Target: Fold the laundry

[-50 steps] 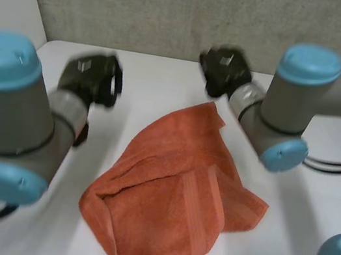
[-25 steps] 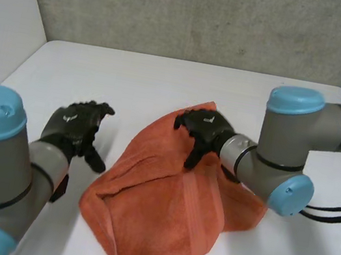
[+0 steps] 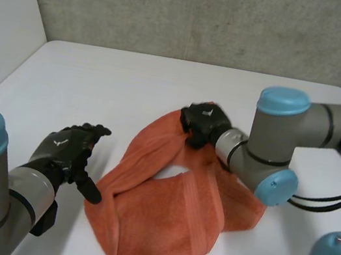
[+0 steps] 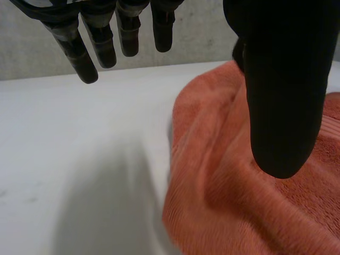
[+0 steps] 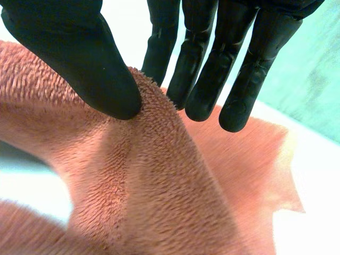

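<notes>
Pinching one orange towel (image 3: 165, 232) near its far edge, the right hand (image 3: 203, 121) holds a ridge of the cloth up off the white table (image 3: 99, 82). A small patch of bare table shows under the raised fold. In the right wrist view the thumb (image 5: 79, 58) presses the towel (image 5: 159, 196) against the nearest of the straight fingers (image 5: 197, 64), which lie side by side, close together; the pile of the cloth bunches into a hump between them.

The rest of the single towel lies crumpled in the middle of the table, its near part spread flat with a woven band across it.

The left hand (image 3: 66, 152) hangs above the table just beside the towel's near left edge, holding nothing. In its wrist view the fingers (image 4: 85, 53) are straight and slightly apart over bare table, while the thumb (image 4: 281, 79) points out over the towel (image 4: 234, 207). Whether the thumb tip touches the cloth cannot be told.

Two arms with light-blue caps reach in, one from each side.
</notes>
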`<state>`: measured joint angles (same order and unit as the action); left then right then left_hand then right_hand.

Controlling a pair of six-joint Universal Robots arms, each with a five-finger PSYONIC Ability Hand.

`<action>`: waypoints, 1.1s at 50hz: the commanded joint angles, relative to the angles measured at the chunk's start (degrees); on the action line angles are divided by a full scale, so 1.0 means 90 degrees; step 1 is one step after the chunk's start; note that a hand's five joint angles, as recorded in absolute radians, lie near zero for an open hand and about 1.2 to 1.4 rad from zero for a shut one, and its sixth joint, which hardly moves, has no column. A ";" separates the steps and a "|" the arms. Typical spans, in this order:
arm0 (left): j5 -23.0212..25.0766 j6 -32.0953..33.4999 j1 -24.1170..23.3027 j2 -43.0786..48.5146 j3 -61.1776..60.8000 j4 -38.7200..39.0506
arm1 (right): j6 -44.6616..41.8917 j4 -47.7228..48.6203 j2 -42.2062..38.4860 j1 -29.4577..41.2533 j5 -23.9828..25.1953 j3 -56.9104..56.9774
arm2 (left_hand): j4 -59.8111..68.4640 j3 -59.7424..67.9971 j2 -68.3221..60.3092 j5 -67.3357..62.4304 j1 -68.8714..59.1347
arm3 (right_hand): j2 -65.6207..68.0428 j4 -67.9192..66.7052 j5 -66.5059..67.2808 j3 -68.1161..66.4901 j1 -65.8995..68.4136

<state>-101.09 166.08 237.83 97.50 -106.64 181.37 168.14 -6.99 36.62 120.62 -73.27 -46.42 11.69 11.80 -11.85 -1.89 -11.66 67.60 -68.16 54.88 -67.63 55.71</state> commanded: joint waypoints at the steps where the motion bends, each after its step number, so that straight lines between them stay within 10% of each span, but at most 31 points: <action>1: -0.0048 -0.0093 -0.0078 0.0552 0.0169 0.0014 | -0.0001 0.0775 0.1174 -0.0072 -0.0753 -0.0758 | 0.0341 0.0329 -0.0323 -0.0319 -0.0344 | 0.1378 -0.1316 0.1680 -0.1374 0.2699; 26: -0.0175 -0.0768 -0.1738 0.0563 0.0511 -0.0523 | -0.0723 0.1499 0.1547 -0.0452 -0.1654 -0.1990 | 0.2061 0.2048 -0.2042 -0.2038 -0.2064 | 0.1378 -0.1316 0.1680 -0.1374 0.2699; 33: -0.1247 -0.0826 -0.2313 0.0786 0.0472 -0.0494 | -0.0733 0.1528 0.1557 -0.0570 -0.1654 -0.2030 | 0.2060 0.2048 -0.2042 -0.2038 -0.2063 | 0.1378 -0.1316 0.1680 -0.1374 0.2699; 55: -0.1464 -0.0777 -0.2402 0.2145 0.1068 -0.0162 | -0.0723 0.1801 0.1683 -0.1097 -0.1576 -0.2605 | 0.2061 0.2048 -0.2042 -0.2038 -0.2064 | 0.1378 -0.1316 0.1680 -0.1374 0.2699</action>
<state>-114.38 158.86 216.22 113.08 -99.53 178.28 161.65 7.09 50.99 110.65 -87.84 -67.29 25.68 25.80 -25.73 -15.65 -25.92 67.59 -68.17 55.06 -67.80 55.71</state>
